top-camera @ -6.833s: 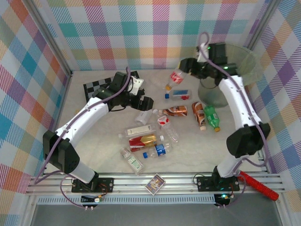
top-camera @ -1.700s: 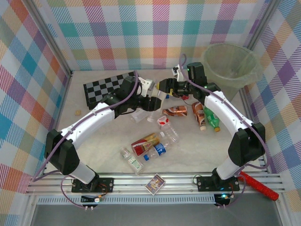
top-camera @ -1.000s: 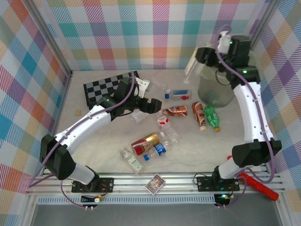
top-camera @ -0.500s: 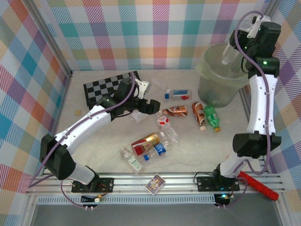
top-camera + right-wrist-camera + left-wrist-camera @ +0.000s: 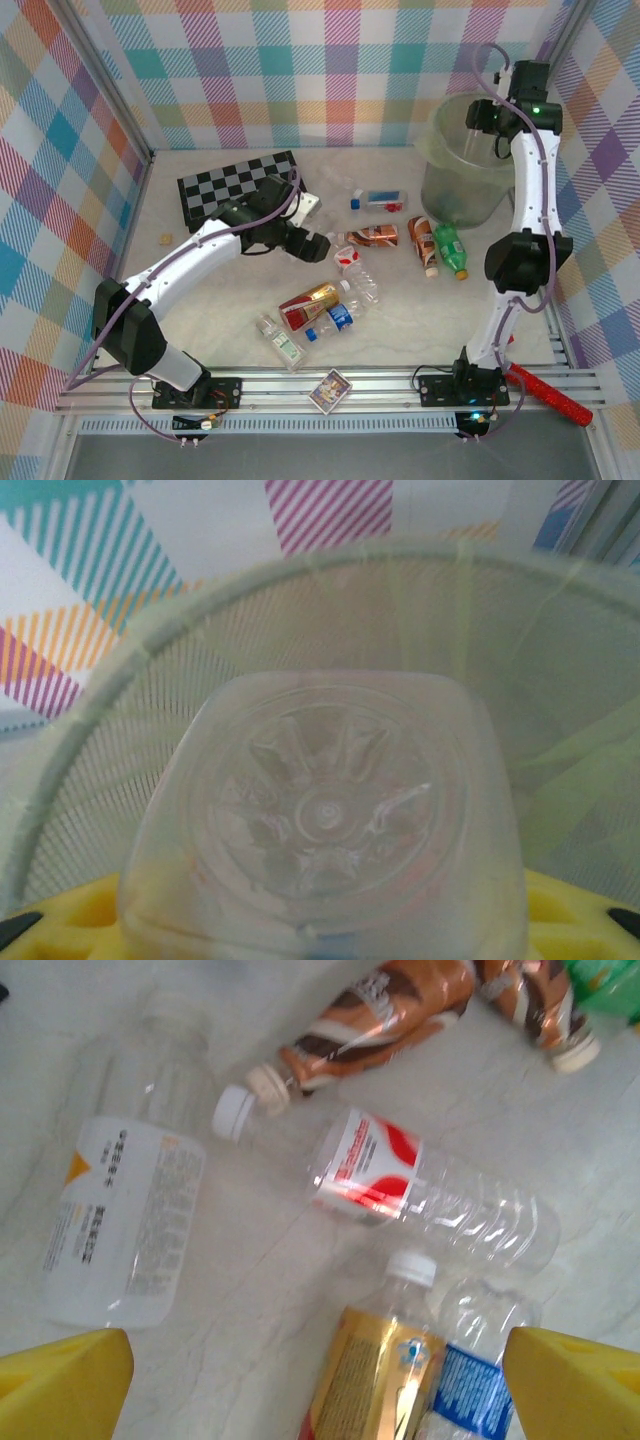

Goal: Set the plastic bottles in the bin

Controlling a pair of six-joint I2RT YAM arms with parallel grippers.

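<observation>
Nearest the arm bases, a loose scatter of plastic bottles [image 5: 335, 318] lies on its sides on the tabletop [image 5: 200, 310]: a gold-and-red one [image 5: 308, 298] beside a blue-labelled one, with a clear red-labelled bottle [image 5: 420, 1185] just beyond them. The left pincer [image 5: 318, 247] hovers over this group with its yellow fingertips [image 5: 65, 1370] spread wide and nothing between them. From its wrist view a white-labelled bottle [image 5: 125, 1220] lies off to the left, and the red-labelled one lies straight ahead with its long axis running across the gap. A little farther back rest two brown bottles [image 5: 375, 235], a green one [image 5: 452, 250] and a small bottle with a blue cap [image 5: 378, 200]. This arm is plainly the nearer one for most of the bottles that lie on the tabletop. At the far right stands the bin [image 5: 445, 190], and here is the relation that matters: the right pincer [image 5: 483, 113] is raised above its open mouth and clamped on a clear bottle [image 5: 325, 820]. The bottle's base faces the wrist camera, so its long axis points past the fingers towards the pale-green rim [image 5: 130, 650] and the liner inside. Judging by that line-up, letting go should drop the bottle inside, though it sits close to the far edge of the mouth, so a small miss could catch the rim.
</observation>
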